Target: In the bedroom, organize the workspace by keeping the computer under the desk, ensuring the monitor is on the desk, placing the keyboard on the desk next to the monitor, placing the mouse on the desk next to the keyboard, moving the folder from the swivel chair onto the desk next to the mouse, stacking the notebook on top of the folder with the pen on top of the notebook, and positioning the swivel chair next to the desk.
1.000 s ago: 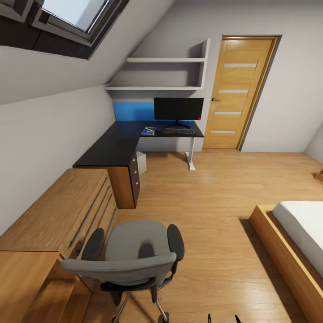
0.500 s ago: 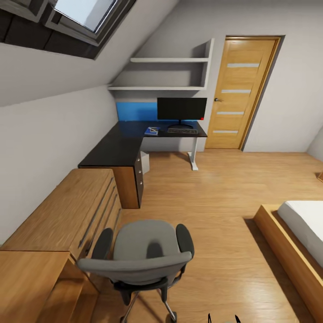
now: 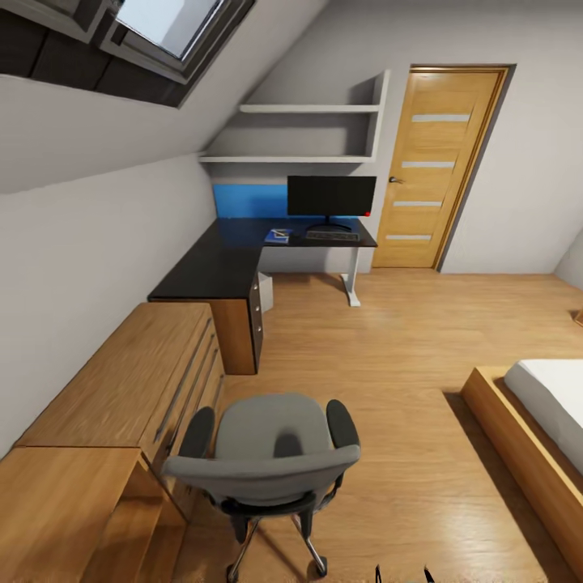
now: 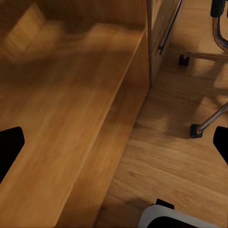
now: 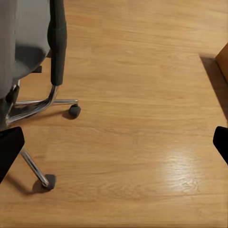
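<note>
Swivel chair (image 3: 271, 461) stood in the foreground, back toward the camera, just beside the oak dresser (image 3: 129, 385) and well apart from the desk (image 3: 235, 255). On that surface: monitor (image 3: 331, 197), keyboard (image 3: 332, 236) before it, blue folder (image 3: 277, 236) to its left; mouse too small to tell. Grey computer (image 3: 265, 291) sat under the desk. Door (image 3: 433, 166) and bed (image 3: 542, 421) lay to the right.

Left wrist view added dresser side and chair casters (image 4: 195, 130). Right wrist view showed armrest (image 5: 58, 45) over bare floor (image 5: 142, 118).

Left gripper (image 4: 114, 142) and right gripper (image 5: 114, 147) both spread wide, holding nothing.

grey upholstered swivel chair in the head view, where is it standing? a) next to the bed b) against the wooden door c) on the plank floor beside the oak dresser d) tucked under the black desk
c: the grey upholstered swivel chair stands on the floor beside the light oak dresser, well short of the glossy black L-shaped desk.
</note>
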Tool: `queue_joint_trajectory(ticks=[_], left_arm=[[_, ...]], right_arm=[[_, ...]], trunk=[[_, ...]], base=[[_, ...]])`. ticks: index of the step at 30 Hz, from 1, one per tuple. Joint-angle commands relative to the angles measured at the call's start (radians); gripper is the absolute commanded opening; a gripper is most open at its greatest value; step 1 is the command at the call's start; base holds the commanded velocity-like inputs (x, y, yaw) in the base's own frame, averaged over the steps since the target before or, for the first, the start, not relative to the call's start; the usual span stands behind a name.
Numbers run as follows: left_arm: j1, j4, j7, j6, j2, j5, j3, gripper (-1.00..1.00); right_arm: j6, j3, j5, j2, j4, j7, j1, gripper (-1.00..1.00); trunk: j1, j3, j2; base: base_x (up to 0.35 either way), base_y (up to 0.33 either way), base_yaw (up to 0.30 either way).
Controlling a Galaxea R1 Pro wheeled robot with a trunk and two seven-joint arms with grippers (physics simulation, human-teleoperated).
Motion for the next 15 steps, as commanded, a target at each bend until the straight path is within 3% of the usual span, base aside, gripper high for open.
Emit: queue_joint_trajectory(ticks=[1, 8, 15], left_arm=[[-0.001, 0.000, -0.001, -0.003, 0.000, 0.006, -0.003, 1.00], [-0.001, 0.000, -0.001, -0.003, 0.000, 0.006, -0.003, 1.00], [-0.001, 0.000, -0.001, -0.003, 0.000, 0.006, -0.003, 1.00]], right_arm=[[-0.002, 0.009, -0.004, 0.000, 0.001, -0.006, -0.001, 1.00], [-0.002, 0.009, -0.004, 0.001, 0.001, -0.006, -0.001, 1.00], [-0.002, 0.009, -0.004, 0.001, 0.001, -0.006, -0.001, 1.00]], trunk=[[0.000, -0.002, -0.002], [0.000, -0.002, -0.002], [0.000, -0.002, -0.002]], base=[[-0.114, 0.118, 0.000], [-0.058, 0.057, 0.000], [-0.169, 0.147, 0.000]])
